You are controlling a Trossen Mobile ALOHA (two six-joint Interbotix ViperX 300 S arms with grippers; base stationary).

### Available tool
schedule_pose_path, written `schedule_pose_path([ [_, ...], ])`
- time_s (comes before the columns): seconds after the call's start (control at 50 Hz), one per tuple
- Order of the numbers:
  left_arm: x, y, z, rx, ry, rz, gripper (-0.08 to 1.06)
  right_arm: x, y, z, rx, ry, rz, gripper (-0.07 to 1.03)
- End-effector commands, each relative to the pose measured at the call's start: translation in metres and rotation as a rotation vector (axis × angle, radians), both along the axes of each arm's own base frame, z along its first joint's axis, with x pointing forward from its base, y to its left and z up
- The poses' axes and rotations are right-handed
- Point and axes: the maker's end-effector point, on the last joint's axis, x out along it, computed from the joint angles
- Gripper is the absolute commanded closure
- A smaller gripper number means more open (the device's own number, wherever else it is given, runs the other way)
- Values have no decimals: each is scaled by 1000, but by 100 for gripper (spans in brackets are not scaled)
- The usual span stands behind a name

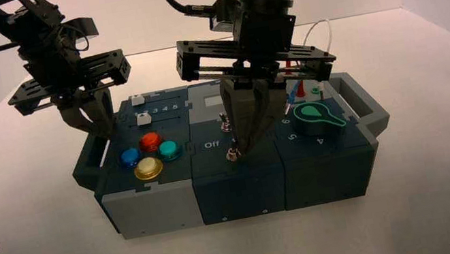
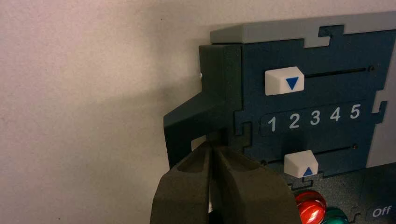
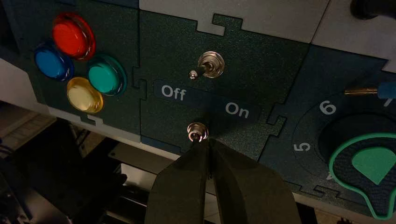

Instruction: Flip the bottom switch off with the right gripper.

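The bottom switch (image 3: pixel 197 131) is a tiny toggle on a round silver nut, on the dark middle panel below the "Off" and "On" lettering. It also shows in the high view (image 1: pixel 234 155), near the box's front edge. My right gripper (image 3: pixel 208 141) is shut, and its joined tips touch the switch's dark lever on the "On" side. The tips hide most of the lever, so I cannot tell its position. In the high view the right gripper (image 1: pixel 241 147) points down at the switch. My left gripper (image 1: pixel 98 130) is shut and empty, and it hovers over the box's left end.
A second toggle (image 3: pixel 211 64) with a silvery lever leaning toward "Off" stands farther back. Red (image 3: pixel 73 35), blue, teal and yellow buttons lie to the left, and a green knob (image 3: pixel 369 165) to the right. Two white sliders (image 2: pixel 284 80) and the box's handle (image 2: pixel 187 123) are near the left gripper (image 2: pixel 212 145).
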Motion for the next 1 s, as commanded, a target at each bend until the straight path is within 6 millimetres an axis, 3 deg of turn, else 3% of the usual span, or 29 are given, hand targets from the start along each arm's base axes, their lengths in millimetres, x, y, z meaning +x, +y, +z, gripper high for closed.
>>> schedule_pose_path([
  [0.02,-3,2,-7,13,0,-24,101,3,20,14,45,-24,15,98],
  [0.84,-3,2,-7,14,2,-24,101,2,37,24,47,-2,26,98],
  [1.0,-3,2,-7,13,-4,-22,101,-2,25,20,20,-12,47,98],
])
